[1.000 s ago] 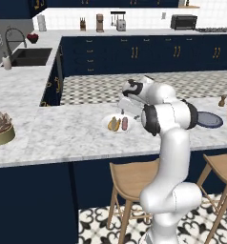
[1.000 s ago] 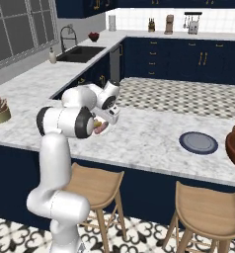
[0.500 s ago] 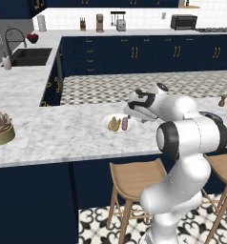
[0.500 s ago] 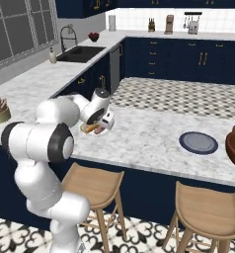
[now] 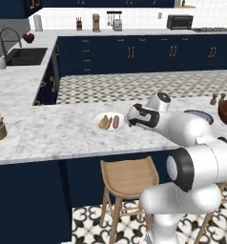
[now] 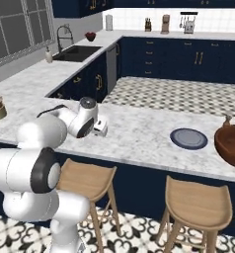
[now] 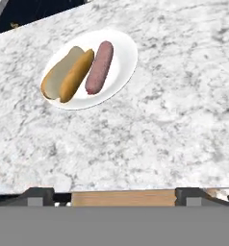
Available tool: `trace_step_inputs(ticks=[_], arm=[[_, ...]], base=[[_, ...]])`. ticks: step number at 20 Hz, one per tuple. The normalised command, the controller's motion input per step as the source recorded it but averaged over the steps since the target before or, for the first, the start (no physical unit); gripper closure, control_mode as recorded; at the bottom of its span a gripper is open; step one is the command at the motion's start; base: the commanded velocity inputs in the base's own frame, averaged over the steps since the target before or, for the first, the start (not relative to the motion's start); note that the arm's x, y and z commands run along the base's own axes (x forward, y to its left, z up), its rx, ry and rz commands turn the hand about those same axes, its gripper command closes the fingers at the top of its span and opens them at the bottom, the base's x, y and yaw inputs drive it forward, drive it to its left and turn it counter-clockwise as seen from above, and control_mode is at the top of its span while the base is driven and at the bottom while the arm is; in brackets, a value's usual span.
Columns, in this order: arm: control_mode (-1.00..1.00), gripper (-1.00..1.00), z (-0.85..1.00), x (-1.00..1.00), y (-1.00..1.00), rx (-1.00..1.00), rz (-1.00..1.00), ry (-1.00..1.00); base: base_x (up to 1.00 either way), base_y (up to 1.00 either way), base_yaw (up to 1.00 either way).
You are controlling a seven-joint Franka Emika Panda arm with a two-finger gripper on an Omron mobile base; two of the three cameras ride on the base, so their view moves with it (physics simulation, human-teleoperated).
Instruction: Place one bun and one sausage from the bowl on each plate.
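The white plate (image 7: 121,57) lies on the marble counter (image 7: 174,120) a little ahead of the gripper (image 7: 114,194), and in the hand view it sits above and to the left of the two dark finger tips, apart from them. On it rest a bun (image 7: 66,74) and a sausage (image 7: 99,67), side by side and touching, the bun on the farther side from the fingers' midline. The gripper stands wide, its fingers spread to the two lower corners of the hand view with bare counter edge and a wooden stool seat (image 7: 123,198) between them; it holds nothing. In the left base view the hand (image 5: 137,116) hangs low over the counter just to the right of the white plate (image 5: 108,122), with the bun (image 5: 105,122) and sausage (image 5: 116,122) on it. The dark blue-grey plate (image 6: 188,138) lies well away from the gripper (image 6: 100,127), on the far side of the arm, bare on top. The reddish-brown bowl (image 6: 231,143) stands just beyond that plate at the counter's end, farthest from the gripper, with wooden objects standing behind it.
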Motion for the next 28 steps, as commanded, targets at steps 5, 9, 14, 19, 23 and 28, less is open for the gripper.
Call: trace_step_inputs(ticks=[5, 9, 14, 19, 23, 28], arm=[[1.00, -1.00, 0.00, 0.00, 0.00, 0.00, 0.00, 0.00], [1.00, -1.00, 0.00, 0.00, 0.00, 0.00, 0.00, 0.00], [1.00, -1.00, 0.00, 0.00, 0.00, 0.00, 0.00, 0.00], [1.00, -1.00, 0.00, 0.00, 0.00, 0.00, 0.00, 0.00], [1.00, -1.00, 0.00, 0.00, 0.00, 0.00, 0.00, 0.00], [-1.00, -1.00, 0.38, 1.00, -0.05, 0.02, -0.01, 0.22]], base=[[-0.02, -1.00, -0.10], [0.00, -1.00, -0.09], [0.16, -1.00, -0.10], [0.82, -0.80, -0.13], [1.00, 0.00, -0.01], [0.00, 0.00, 0.00]])
